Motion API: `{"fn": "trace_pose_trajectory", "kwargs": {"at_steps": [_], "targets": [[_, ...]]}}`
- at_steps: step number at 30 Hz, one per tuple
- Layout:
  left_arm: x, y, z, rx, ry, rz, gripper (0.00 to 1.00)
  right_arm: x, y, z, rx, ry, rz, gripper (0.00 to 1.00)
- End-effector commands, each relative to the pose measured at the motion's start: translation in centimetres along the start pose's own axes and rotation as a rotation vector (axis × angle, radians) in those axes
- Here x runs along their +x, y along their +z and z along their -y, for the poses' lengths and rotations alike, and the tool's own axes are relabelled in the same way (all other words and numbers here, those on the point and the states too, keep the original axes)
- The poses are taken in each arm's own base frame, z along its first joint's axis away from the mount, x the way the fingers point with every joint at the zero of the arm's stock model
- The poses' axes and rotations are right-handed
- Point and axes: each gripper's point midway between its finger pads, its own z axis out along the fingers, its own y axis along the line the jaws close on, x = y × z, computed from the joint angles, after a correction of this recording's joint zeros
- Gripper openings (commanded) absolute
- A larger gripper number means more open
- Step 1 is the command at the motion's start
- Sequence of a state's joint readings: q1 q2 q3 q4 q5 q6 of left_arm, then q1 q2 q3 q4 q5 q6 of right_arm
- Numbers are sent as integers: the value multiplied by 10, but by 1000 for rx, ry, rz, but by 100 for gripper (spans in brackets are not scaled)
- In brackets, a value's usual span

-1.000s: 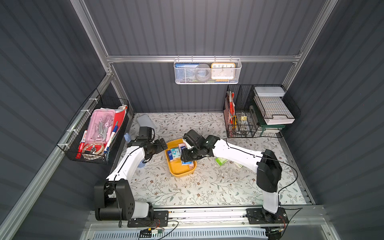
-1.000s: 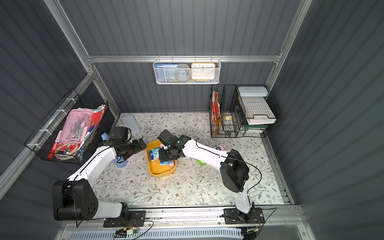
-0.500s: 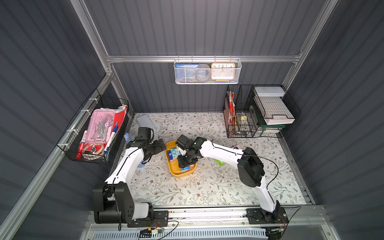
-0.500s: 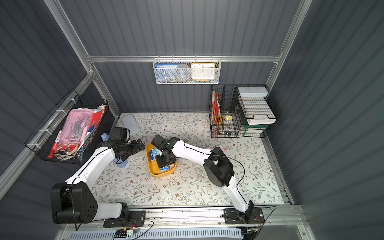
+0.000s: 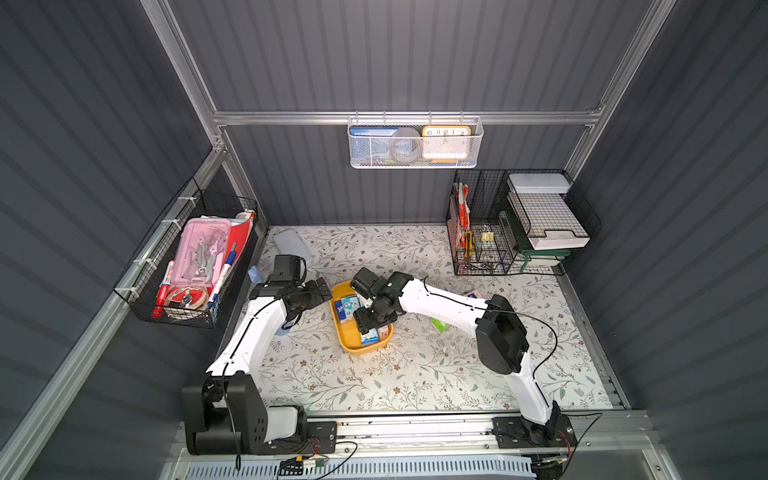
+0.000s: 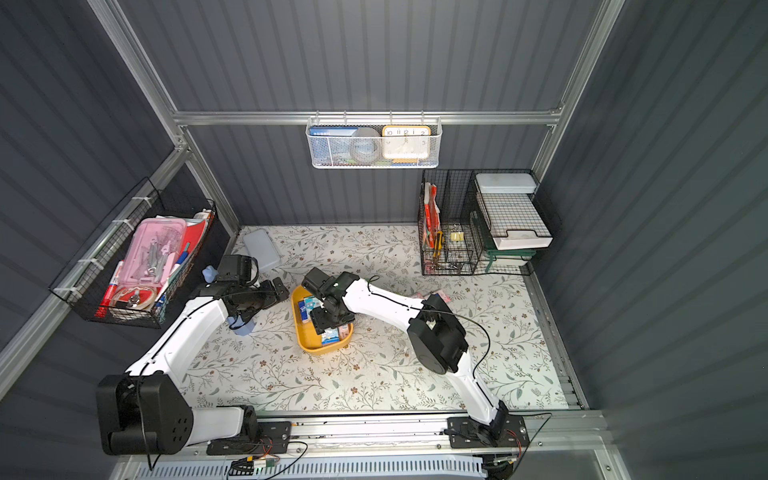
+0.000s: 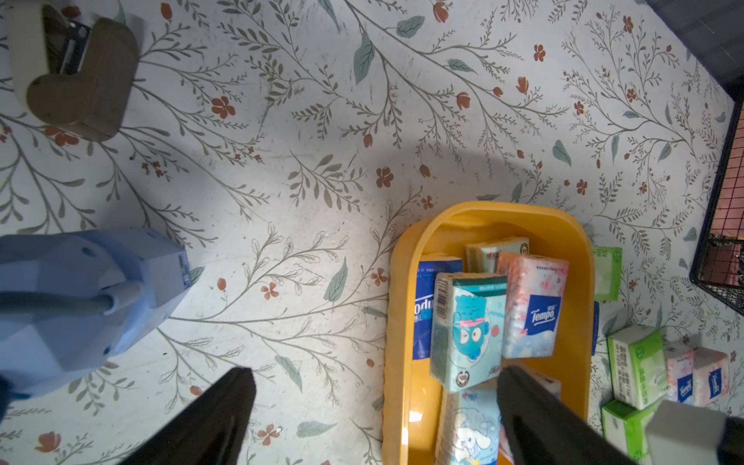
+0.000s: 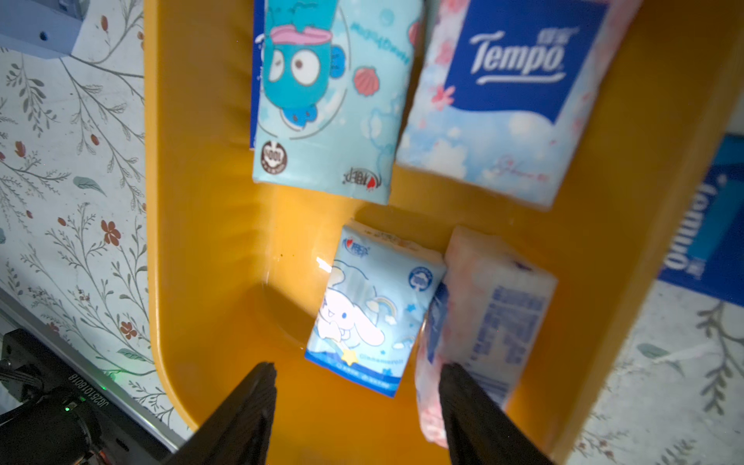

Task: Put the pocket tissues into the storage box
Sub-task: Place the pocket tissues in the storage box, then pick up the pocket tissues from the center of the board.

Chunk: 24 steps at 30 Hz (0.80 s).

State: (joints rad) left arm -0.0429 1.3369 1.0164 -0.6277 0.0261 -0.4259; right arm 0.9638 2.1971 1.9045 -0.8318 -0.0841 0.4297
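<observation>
The pocket tissues [image 7: 467, 330], small rectangular packets in soft printed plastic wrap, lie partly inside the storage box [image 8: 201, 241], a shallow mustard-yellow plastic tub with rounded corners. The box rests on the floral-patterned surface [image 5: 374, 374]. The right hand [image 8: 358, 370] is positioned over the box interior with its jaws apart and nothing between them. Just beyond its fingertips lies a light blue packet printed with a white cartoon dog [image 8: 362, 314]. A pink packet [image 8: 487, 322] stands on edge against one finger [image 8: 475, 402]; whether the two touch cannot be determined. Farther ahead of the right hand, a light blue packet with a blue cartoon figure [image 8: 326, 100] and a pink-and-blue Tempo packet [image 8: 507, 100] lie side by side in the box, and a dark blue packet [image 7: 426, 306] lies partly under them. A second dark blue packet [image 8: 700, 225] lies on the surface outside the box wall. The left hand [image 7: 374, 374] is open and empty, with one finger [image 7: 535, 418] over the box and the other over bare surface. On the far side of the box from the left hand, green packets [image 7: 636, 366] and pink packets [image 7: 696, 374] lie close together on the surface. A light blue faceted plastic object [image 7: 80, 306] with a cable sits just beside the left hand.
</observation>
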Motion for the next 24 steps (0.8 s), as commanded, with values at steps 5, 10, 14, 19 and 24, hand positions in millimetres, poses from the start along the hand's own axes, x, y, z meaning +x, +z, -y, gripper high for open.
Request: {"fn": "trace_pose_trajectory", "kwargs": {"at_steps": [5,10,14,19,24], "targets": [[-20,-22,27,111,61,37,99,-21,-56,29,10,77,125,68],[-29,-28,55,224,73,36,99,-13,-77,79,20,151,137,68],[-25,-23,80,247,121,8,99,6,-80,127,76,253,88,71],[-16,-14,102,270,140,-15,99,42,-81,182,222,484,24,72],[-16,-12,106,283,129,-15,99,79,-78,209,357,658,32,79]]}}
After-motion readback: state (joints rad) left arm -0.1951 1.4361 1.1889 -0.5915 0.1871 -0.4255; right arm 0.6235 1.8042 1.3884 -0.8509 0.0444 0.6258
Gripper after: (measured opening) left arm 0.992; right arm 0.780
